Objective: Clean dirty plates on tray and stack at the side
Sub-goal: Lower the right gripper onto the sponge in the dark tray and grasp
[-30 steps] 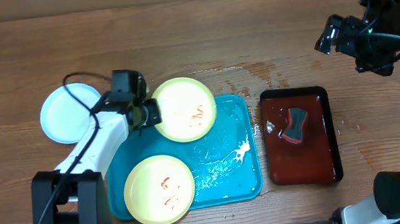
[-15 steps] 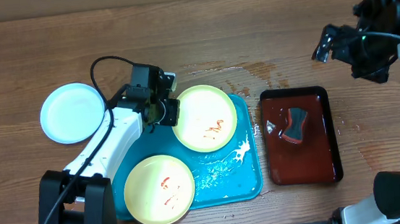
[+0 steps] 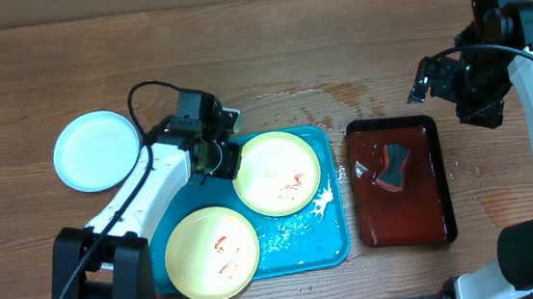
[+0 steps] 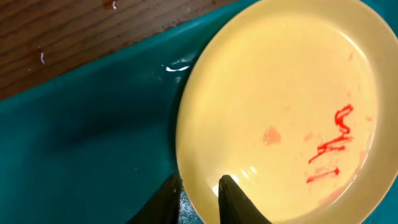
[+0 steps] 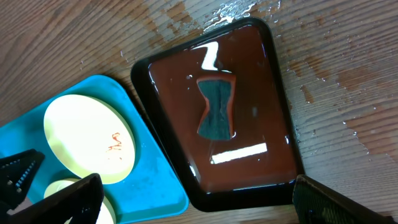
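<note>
My left gripper (image 3: pixel 231 158) is slightly open at the left rim of a pale yellow-green plate (image 3: pixel 276 173) with red smears, resting on the turquoise tray (image 3: pixel 331 245). In the left wrist view my fingers (image 4: pixel 200 198) stand apart at that plate's rim (image 4: pixel 280 106). A second yellow-green plate (image 3: pixel 212 253) with red smears lies on the tray's front left. A mint-white plate (image 3: pixel 98 150) lies on the table left of the tray. My right gripper (image 3: pixel 434 75) is open and empty, high above the table at the right; its view shows the first plate (image 5: pixel 87 140) and tray (image 5: pixel 155 180).
A dark red-brown tray (image 3: pixel 428 222) holding liquid and a dark sponge (image 3: pixel 392 166) stands right of the turquoise tray; it also shows in the right wrist view (image 5: pixel 249 168), sponge (image 5: pixel 216 106) inside. Water is spilled on the wood behind both trays. White glare lies on the turquoise tray.
My left gripper has carried the smeared plate rightward and toward the front, over the tray's middle. My right arm has shifted and turned slightly at the right.
</note>
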`<move>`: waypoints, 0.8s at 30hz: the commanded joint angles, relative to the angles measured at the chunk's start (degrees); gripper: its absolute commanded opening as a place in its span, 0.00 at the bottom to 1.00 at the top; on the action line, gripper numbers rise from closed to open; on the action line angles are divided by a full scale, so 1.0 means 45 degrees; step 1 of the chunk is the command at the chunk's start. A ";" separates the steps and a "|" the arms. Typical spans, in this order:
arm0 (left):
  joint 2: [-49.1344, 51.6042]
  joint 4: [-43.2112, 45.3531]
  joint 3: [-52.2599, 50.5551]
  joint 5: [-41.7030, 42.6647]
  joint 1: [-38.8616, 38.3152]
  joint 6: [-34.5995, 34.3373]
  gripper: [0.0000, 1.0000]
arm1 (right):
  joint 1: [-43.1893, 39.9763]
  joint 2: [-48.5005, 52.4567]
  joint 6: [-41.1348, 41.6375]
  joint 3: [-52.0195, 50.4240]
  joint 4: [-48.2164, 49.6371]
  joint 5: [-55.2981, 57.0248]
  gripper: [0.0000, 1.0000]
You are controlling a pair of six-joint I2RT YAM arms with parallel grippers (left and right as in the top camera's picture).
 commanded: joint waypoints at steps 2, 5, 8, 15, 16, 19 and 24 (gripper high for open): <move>0.0087 -0.0131 0.0185 0.0277 -0.0087 0.0491 0.39 | 0.0044 -0.0015 -0.0039 0.0000 0.0063 0.0112 0.99; 0.0277 -0.0117 0.0180 0.0185 -0.0083 0.0597 0.42 | 0.0049 -0.0015 -0.0044 0.0000 0.0053 0.0005 0.99; 0.0709 -0.0010 0.0180 0.0199 -0.0083 0.0593 0.34 | 0.0063 -0.0015 -0.0044 0.0000 0.0049 -0.0117 0.98; 0.1894 0.0117 0.0180 0.0282 -0.0083 0.0529 0.33 | 0.0175 -0.0015 -0.0039 0.0000 -0.0034 -0.0117 0.98; 0.1982 0.0136 0.0180 0.0287 -0.0083 0.0525 0.33 | 0.0253 -0.0015 -0.0044 0.0000 -0.0034 -0.0117 0.98; 0.2074 0.0233 0.0185 0.0282 -0.0087 0.0408 0.25 | 0.0515 -0.0015 -0.0039 0.0000 -0.0019 -0.0112 0.97; 0.2074 0.0359 0.0185 0.0282 -0.0083 -0.0078 0.04 | 0.1001 -0.0015 0.0000 0.0000 0.0063 -0.0107 0.93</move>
